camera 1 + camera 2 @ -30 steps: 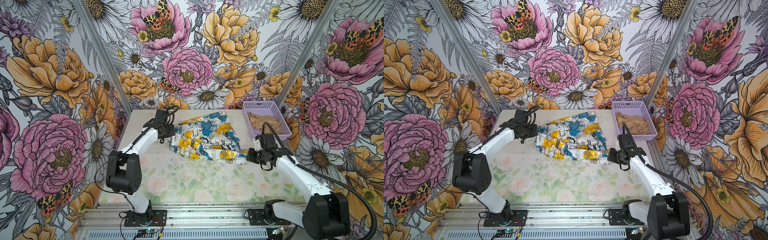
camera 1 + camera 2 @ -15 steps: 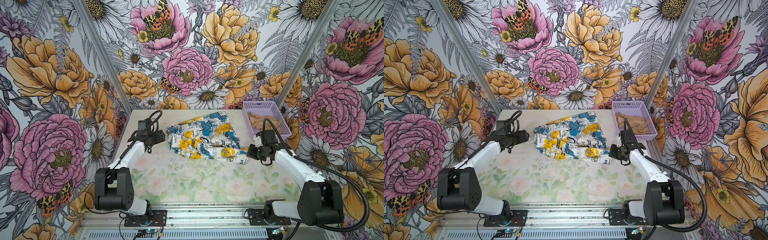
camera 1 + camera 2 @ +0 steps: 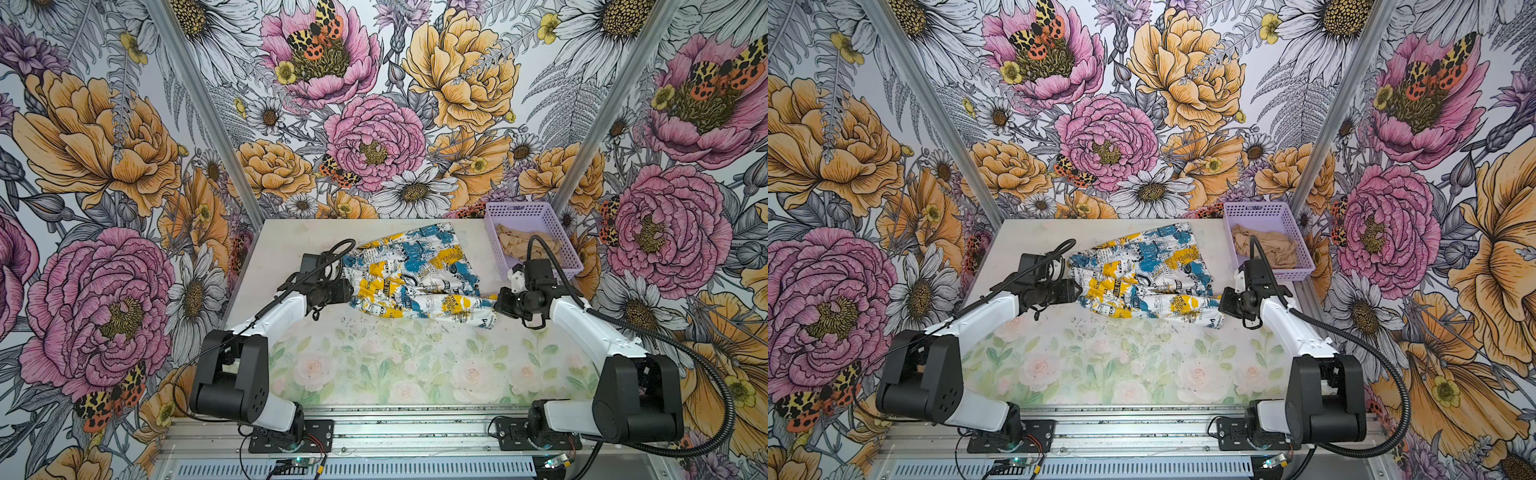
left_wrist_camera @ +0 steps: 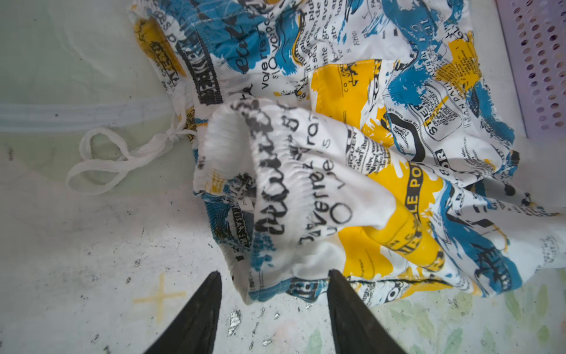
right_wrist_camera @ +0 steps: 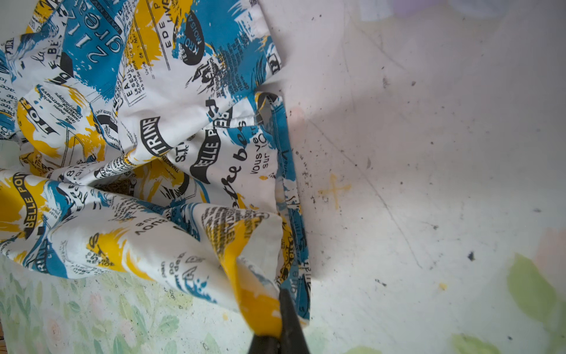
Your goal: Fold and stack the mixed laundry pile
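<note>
- Gaping, the left gripper (image 4: 274,272) straddles the printed garment (image 3: 415,276) at its waistband edge, unclamped.
- Clenched, the right gripper (image 5: 277,309) pinches its yellow hem fold.
- Both forearms reach low, inward.

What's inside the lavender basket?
A crumpled tan garment lies in the basket. Whatever is beneath it is covered, and the right arm's cable hides part of it.

A black cable (image 3: 559,266) hides part of the tan garment (image 3: 513,245).
</note>
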### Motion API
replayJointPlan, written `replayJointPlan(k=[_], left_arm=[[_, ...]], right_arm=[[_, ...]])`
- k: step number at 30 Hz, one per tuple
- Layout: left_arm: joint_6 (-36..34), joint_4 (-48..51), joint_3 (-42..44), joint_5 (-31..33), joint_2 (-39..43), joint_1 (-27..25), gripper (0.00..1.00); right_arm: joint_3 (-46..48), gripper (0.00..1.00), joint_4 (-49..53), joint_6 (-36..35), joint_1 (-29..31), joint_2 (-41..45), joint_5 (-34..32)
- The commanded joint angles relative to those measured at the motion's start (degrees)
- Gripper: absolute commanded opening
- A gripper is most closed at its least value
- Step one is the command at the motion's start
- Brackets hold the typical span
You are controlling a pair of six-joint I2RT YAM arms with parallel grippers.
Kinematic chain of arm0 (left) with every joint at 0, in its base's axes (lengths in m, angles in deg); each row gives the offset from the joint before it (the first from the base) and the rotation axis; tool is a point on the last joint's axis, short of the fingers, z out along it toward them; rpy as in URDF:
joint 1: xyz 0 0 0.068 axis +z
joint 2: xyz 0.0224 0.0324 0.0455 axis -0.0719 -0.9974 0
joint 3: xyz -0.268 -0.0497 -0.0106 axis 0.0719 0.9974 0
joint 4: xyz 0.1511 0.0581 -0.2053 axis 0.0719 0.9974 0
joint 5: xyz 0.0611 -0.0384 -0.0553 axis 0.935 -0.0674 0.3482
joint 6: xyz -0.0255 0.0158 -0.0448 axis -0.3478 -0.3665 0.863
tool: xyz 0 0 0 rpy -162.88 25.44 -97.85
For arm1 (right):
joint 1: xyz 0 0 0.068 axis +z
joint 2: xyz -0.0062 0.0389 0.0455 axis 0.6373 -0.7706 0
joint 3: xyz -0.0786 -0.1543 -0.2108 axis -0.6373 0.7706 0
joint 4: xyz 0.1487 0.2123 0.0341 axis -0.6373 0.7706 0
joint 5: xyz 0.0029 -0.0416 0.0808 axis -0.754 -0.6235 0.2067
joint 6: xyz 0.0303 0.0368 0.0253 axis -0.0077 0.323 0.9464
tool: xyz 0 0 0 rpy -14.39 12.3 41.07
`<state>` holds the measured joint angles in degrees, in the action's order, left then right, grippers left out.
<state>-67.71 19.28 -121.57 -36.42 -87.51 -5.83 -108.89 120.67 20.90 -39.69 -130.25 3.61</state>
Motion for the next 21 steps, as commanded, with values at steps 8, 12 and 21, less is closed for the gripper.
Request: replayJointPlan(k=[8, 12, 21], left_arm=[[0.23, -4.15, 2.95, -0.87, -1.43, -0.42, 0.43], [1.88, -7.49, 6.15, -0.9, -0.62, -0.75, 0.42], [3.23, -9.94, 6.53, -1.68, -3.71, -2.04, 0.41]], right_arm=[[-0.48, 0.0, -2.56, -1.05, -0.6, -1.06, 1.81], [-0.52, 0.0, -2.6, -1.43, -1.04, -1.08, 2.04], [-0.97, 0.0, -2.61, -1.55, -1.46, -1.8, 2.49]])
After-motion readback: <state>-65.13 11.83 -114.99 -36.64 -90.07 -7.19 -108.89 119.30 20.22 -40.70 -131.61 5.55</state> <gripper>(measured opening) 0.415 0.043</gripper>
